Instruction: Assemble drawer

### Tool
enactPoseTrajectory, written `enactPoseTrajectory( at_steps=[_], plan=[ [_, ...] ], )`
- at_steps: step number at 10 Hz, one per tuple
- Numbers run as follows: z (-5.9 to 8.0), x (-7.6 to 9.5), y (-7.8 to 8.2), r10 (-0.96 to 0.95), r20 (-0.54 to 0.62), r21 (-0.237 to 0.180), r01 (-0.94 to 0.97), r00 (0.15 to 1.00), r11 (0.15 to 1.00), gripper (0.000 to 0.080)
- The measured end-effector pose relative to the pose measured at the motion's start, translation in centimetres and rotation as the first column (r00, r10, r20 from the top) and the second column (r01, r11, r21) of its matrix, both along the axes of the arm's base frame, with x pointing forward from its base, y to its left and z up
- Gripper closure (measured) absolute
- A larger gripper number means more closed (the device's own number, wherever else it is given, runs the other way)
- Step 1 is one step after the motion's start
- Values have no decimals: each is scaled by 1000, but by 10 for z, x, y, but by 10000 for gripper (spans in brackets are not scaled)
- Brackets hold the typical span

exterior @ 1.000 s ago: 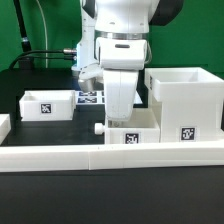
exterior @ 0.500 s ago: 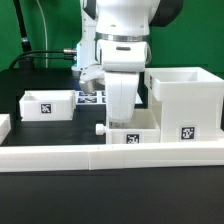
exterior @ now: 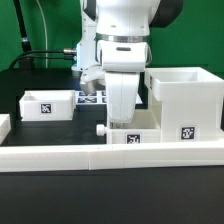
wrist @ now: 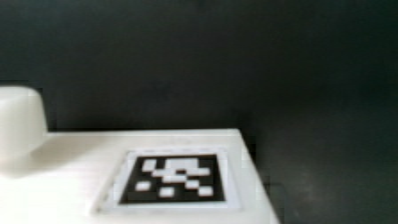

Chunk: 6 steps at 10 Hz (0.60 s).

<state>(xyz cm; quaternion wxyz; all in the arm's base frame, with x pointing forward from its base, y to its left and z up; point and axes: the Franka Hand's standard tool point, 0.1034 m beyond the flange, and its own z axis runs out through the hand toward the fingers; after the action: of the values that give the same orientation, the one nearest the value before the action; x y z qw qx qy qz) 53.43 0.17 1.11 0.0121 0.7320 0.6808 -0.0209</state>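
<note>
Arm: the white arm (exterior: pixel 120 30) is reaching straight down in the middle of the exterior view, above the black table (exterior: pixel 40 200)
Gripper: the gripper (exterior: pixel 120 108) is dipping behind the near wall of the middle tray; its fingertips are hiding there, so I cannot tell how wide it is standing or whether it is gripping anything
Middle tray: the middle tray (exterior: pixel 140 135) is sitting right under the gripper, close against the housing on the exterior view's right; its knob (exterior: pixel 99 129) is sticking out toward the exterior view's left, and a front tag (exterior: pixel 131 138) is facing the camera
Housing: the housing (exterior: pixel 185 100) is standing upright with its open side facing up, showing a housing tag (exterior: pixel 187 132) low on its near face
Left tray: the left tray (exterior: pixel 48 103) is resting well apart from the gripper, on the exterior view's left
Marker board: the marker board (exterior: pixel 90 98) is lying flat behind, between the left tray and the arm
Border wall: the border wall (exterior: pixel 60 155) is running along the front, just before the middle tray and housing
Wrist view: blurred; a white surface (wrist: pixel 71 160) carrying a blurred tag (wrist: pixel 175 178) is lying against the dark table, with a rounded white shape (wrist: pixel 18 125) beside it that I cannot identify
</note>
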Motion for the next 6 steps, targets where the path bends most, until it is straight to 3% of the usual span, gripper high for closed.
enactPoseTrajectory(
  at_steps=[6],
  plan=[
    [0, 1, 1, 12, 12, 2, -12, 1000, 1000, 757]
  ],
)
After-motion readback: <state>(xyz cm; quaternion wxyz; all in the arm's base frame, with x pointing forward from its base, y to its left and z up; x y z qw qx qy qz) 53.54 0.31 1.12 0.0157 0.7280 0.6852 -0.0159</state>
